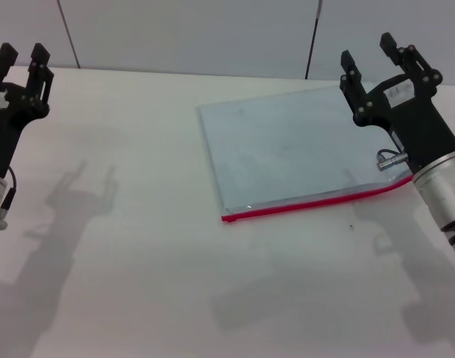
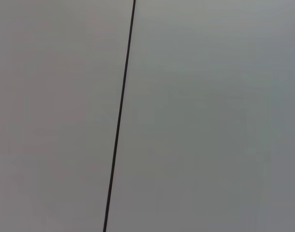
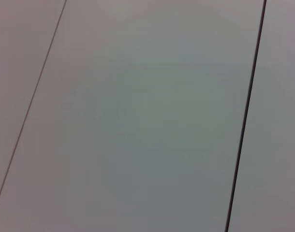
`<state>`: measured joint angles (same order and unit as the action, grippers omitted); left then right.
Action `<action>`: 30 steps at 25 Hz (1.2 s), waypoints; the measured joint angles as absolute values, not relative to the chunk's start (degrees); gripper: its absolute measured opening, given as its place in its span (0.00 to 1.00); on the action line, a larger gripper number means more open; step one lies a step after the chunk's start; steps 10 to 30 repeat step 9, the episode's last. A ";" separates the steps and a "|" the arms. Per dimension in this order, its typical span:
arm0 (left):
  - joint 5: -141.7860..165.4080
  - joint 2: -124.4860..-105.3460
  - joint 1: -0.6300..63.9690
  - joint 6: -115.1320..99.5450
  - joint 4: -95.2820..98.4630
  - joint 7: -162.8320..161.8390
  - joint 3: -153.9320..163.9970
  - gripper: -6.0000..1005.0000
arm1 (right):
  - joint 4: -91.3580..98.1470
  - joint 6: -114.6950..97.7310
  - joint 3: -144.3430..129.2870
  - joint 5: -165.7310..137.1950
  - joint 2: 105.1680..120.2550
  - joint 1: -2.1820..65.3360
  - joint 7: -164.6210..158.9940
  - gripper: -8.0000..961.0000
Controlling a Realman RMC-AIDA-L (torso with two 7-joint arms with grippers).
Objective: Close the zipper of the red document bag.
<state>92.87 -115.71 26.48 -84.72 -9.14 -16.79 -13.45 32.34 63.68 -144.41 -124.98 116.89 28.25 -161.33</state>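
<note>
The red document bag (image 1: 287,149) lies flat on the white table, right of centre, a pale blue-grey translucent pouch. Its zipper (image 1: 309,203) is the thin red strip along the edge nearest me, and a tiny pale glint (image 1: 248,206) sits close to its left end. My right gripper (image 1: 369,48) is raised over the bag's right side with its fingers pointing up, open and holding nothing; its wrist hides the zipper's right end. At the table's far left, well away from the bag, my left gripper (image 1: 21,54) is also raised and open. Neither wrist view shows the bag.
The white table (image 1: 138,261) reaches a grey panelled wall (image 1: 190,33) at the back. Both wrist views show only grey wall panels with dark seams (image 2: 119,121) (image 3: 244,121). Arm shadows fall on the tabletop.
</note>
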 joint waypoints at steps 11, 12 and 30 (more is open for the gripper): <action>93.00 -115.87 26.86 -84.73 -9.14 -16.99 -13.36 0.49 | 32.24 63.63 -144.68 -124.99 116.89 28.35 -161.36 0.58; 93.00 -115.87 26.86 -84.73 -9.14 -16.99 -13.36 0.49 | 32.24 63.63 -144.68 -124.99 116.89 28.35 -161.36 0.58; 93.00 -115.87 26.86 -84.73 -9.14 -16.99 -13.36 0.49 | 32.24 63.63 -144.68 -124.99 116.89 28.35 -161.36 0.58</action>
